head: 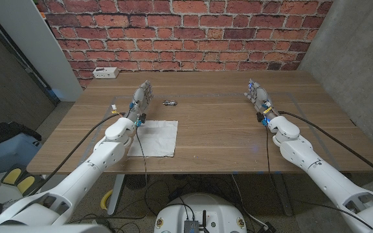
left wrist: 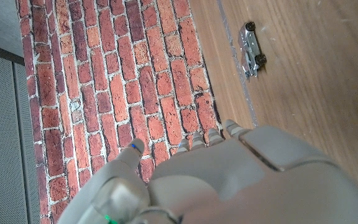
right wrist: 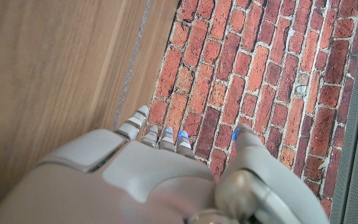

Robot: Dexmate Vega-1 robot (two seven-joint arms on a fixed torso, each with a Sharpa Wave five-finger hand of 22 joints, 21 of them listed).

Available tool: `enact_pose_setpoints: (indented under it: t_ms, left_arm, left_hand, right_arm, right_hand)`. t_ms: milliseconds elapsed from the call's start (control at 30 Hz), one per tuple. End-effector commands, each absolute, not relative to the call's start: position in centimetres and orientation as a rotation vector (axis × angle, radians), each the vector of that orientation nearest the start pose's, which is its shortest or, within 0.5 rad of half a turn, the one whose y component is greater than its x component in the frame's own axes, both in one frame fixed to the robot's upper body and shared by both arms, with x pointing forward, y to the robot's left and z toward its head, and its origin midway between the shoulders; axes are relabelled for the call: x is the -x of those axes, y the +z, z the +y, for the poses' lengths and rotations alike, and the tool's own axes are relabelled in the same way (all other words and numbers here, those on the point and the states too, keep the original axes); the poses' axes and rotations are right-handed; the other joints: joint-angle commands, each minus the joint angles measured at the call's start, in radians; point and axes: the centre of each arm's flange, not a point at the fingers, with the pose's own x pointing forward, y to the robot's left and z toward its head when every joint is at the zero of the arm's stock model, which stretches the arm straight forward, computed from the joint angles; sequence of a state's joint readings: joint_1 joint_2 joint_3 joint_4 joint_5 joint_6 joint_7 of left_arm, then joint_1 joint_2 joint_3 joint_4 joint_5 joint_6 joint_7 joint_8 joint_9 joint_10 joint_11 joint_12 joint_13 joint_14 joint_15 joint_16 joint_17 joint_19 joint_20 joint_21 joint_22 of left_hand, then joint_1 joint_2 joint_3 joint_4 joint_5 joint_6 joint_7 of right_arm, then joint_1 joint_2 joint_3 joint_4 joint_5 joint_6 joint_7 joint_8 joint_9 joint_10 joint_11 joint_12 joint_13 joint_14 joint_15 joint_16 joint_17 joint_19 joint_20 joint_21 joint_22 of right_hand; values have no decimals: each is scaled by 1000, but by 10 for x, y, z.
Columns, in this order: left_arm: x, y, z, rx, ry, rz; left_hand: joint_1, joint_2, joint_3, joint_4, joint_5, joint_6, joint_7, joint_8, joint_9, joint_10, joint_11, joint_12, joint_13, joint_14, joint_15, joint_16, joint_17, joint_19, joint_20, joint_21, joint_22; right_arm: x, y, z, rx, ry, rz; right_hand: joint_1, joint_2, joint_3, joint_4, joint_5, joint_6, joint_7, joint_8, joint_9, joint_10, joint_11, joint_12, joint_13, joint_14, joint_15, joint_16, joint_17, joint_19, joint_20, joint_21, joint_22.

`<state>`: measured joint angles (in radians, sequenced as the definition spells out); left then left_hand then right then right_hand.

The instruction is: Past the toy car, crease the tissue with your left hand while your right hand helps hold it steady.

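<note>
Brick wall behind wooden table (head: pixel 238 129) | toy car (head: pixel 169 102) beyond tissue (head: pixel 154 138) | left hand (head: pixel 141 98), right hand (head: pixel 258 94) spread, empty

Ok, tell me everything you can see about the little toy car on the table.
The toy car is small, silvery metal by its look, with dark wheels and a dark window area, seen closer in the left wrist view. It stands on its wheels on the wooden table, lengthwise across it, beyond the white tissue and just right of the left hand. Nothing touches it but the table.
</note>
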<state>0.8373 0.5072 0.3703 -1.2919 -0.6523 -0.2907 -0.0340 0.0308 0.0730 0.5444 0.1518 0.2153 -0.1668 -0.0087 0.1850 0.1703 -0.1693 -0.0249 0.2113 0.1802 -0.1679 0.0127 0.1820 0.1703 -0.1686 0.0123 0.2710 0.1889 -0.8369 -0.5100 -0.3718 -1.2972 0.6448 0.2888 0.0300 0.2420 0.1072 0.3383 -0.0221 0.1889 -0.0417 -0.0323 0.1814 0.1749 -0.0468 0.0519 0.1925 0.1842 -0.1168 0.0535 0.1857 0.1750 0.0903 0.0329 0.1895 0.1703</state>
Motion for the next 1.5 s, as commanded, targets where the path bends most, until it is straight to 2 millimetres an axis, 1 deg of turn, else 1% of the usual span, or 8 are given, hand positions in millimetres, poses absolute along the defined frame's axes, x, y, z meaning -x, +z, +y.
enact_pose_setpoints:
  t_ms: [33, 100, 167, 333, 500, 700, 900, 1500]
  left_arm:
    - [-651, -29, 290, -10, -180, -592]
    - [-648, -28, 291, -50, -156, -592]
    - [-644, -27, 290, -87, -137, -594]
    - [-633, -23, 289, -177, -103, -602]
    - [-624, -22, 288, -240, -74, -605]
    - [-611, -22, 289, -296, -40, -607]
    - [-601, -26, 291, -318, -25, -604]
    - [-563, -40, 296, -437, 21, -578]
  left_hand:
    - [1, 62, 6, -2, 6, -237, -2, 6, 3, -240, -2, 7, 4, -273, 0, 6, 2, -57, 7, 7, 4]
    - [6, 55, 4, -9, 5, -222, -10, 9, 3, -223, 1, 11, 4, -251, 6, 10, 1, -42, 36, 10, 3]
    - [12, 46, 0, -18, 2, -199, -23, 12, 3, -200, 17, 16, 5, -226, 15, 12, 1, -21, 81, 15, 3]
    - [20, 42, 0, -27, 0, -166, -33, 18, 4, -174, 31, 21, 5, -197, 29, 15, 1, 1, 97, 20, 3]
    - [24, 40, 0, -32, -2, -138, -43, 23, 4, -161, 39, 23, 5, -188, 32, 13, 1, 3, 105, 18, 3]
    - [30, 35, -2, -40, -6, -98, -56, 24, 5, -135, 62, 25, 6, -170, 86, 10, 4, 1, 165, 12, 5]
    - [32, 33, -2, -44, -8, -84, -57, 24, 6, -127, 66, 25, 7, -163, 96, 10, 4, 0, 180, 10, 6]
    - [38, 33, -1, -50, -10, -69, -57, 20, 7, -112, 72, 25, 8, -154, 104, 8, 5, -1, 188, 6, 7]
  right_arm:
    - [-653, -23, -288, 15, 200, -591]
    - [-651, -22, -288, 28, 199, -584]
    - [-649, -21, -288, 46, 200, -579]
    - [-645, -20, -284, 114, 195, -567]
    - [-641, -19, -280, 175, 191, -563]
    - [-633, -16, -274, 256, 185, -559]
    - [-625, -13, -266, 333, 190, -555]
    - [-601, -10, -244, 545, 191, -552]
  right_hand:
    - [10, 0, 8, -2, 6, -5, 0, 7, 5, -5, 2, 5, 2, -5, 3, 6, 4, 6, 6, 7, 3]
    - [12, 1, 9, -5, 6, -4, -2, 7, 5, -4, 1, 5, 2, -4, 6, 7, 4, 4, 14, 6, 3]
    - [16, 2, 10, -9, 5, -3, -4, 7, 5, -4, 0, 4, 2, -1, 16, 7, 4, 3, 28, 6, 3]
    - [22, 3, 11, -18, 2, -3, -10, 7, 5, 2, -3, 6, 3, 17, 31, 13, 5, 6, 56, 7, 4]
    - [25, 5, 12, -21, 1, 3, -14, 8, 5, 9, -3, 8, 3, 26, 36, 16, 5, 8, 61, 8, 4]
    - [30, 10, 15, -25, 0, 9, -15, 10, 5, 17, -2, 10, 3, 33, 37, 17, 6, 10, 64, 9, 4]
    - [40, 18, 21, -33, -2, 28, -23, 16, 5, 26, -2, 12, 3, 42, 37, 19, 6, 15, 68, 10, 5]
    - [58, 27, 32, -47, -5, 41, -29, 17, 6, 38, -8, 13, 4, 54, 29, 20, 7, 20, 66, 11, 5]
